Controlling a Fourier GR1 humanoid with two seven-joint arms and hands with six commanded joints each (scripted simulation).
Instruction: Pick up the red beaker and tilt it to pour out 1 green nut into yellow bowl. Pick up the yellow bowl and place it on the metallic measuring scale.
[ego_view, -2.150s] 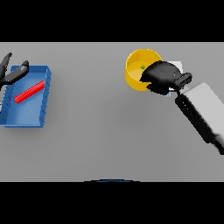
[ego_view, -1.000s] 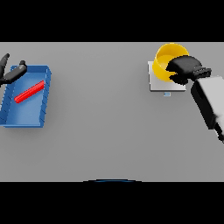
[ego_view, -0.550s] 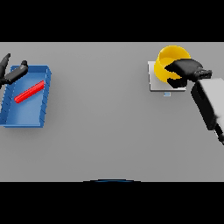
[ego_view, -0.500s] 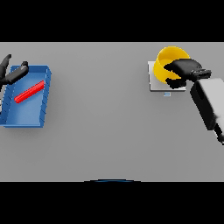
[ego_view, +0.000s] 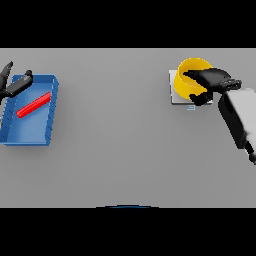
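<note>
At the far left edge of the grey table (ego_view: 125, 150), the left hand (ego_view: 14, 85) hovers over the upper left corner of the blue tray (ego_view: 10, 137), its fingers spread and relaxed, holding nothing. Inside that tray lies the red beaker (ego_view: 34, 104), resting on its side at a slant, its upper end pointing toward the tray's right wall. The beaker lies just below and to the right of the left hand, apart from it.

Well to the right of the tray, across bare tabletop, sits the metallic measuring scale (ego_view: 174, 92), a pale square plate with a small blue mark at its lower edge. The yellow bowl (ego_view: 189, 75) stands on the scale, covering most of it. The right hand (ego_view: 209, 82) reaches in from the right, its fingers lying over the bowl's rim and its thumb below, curled round the bowl's near wall. Whether a green nut lies inside the bowl cannot be told.
</note>
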